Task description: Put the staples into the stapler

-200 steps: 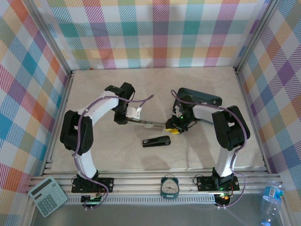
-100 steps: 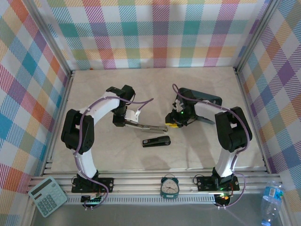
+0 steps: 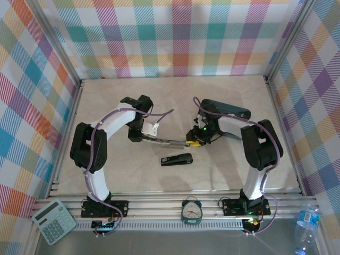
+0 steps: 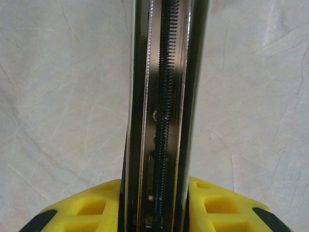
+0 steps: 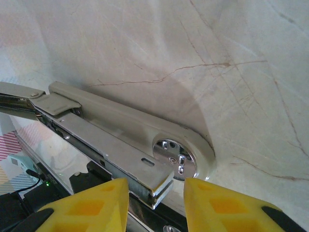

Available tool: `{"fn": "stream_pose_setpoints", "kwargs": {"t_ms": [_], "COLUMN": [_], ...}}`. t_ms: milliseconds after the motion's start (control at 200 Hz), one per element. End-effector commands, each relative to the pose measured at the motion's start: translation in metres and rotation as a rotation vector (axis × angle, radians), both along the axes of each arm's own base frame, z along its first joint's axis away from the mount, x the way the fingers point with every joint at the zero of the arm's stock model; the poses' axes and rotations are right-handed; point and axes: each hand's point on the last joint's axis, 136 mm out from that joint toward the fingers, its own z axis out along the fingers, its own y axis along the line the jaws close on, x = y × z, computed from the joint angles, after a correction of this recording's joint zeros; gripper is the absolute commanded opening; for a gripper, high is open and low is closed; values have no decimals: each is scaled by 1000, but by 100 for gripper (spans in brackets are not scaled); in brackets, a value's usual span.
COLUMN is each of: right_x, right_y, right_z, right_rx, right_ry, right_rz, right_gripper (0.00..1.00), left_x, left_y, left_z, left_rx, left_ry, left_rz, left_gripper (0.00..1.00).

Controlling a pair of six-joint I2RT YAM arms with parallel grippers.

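Left claw (image 4: 154, 186) is clamped on the open stapler (image 4: 145, 96), over the counter (image 3: 133, 101) btw the arms. Right claw (image 5: 157, 186) sits round its tip; we can't tell if it's squeezing. If it shoves sideways, we think stapler cd twist, so it won't close.

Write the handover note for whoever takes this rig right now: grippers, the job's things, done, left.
Left gripper: shut on the opened top cover of the grey metal stapler.
Right gripper: jaws either side of the staple magazine's front tip; grip unclear.
A second, black closed stapler lies nearer the bases; the dark grey rectangular tray sits behind the right gripper.
Done: stapler opened; cover shows its spring, staples in the magazine.
Left: close it.
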Motion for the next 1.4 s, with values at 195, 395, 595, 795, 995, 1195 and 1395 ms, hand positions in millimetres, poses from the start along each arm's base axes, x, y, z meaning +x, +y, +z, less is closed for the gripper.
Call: {"fn": "stream_pose_setpoints", "kwargs": {"t_ms": [195, 395, 595, 795, 995, 1195, 1395], "right_x": [-7, -10, -14, -13, -13, -14, -16], "right_y": [-2, 4, 9, 15, 16, 19, 20], "right_z": [-22, -28, -31, -29, -26, -27, -27], "right_rx": [-40, -59, -50, -13, -1, 29, 43], "right_ry": [45, 51, 52, 51, 41, 50, 46], "right_rz": [2, 23, 27, 24, 13, 3, -4], "right_gripper": [30, 29, 29, 28, 27, 26, 26], "left_x": [0, 1, 0, 0, 13, 18, 22], "left_y": [-13, -36, -69, -107, -144, -180, -206], "left_z": [12, 31, 52, 65, 77, 81, 69], "left_rx": [-37, -114, -192, -291, -413, -507, -540], "left_ry": [10, 6, 23, 38, 15, 21, 22], "left_rz": [15, 40, 54, 74, 137, 191, 230], "left_gripper": [29, 30, 31, 29, 23, 23, 22]}}
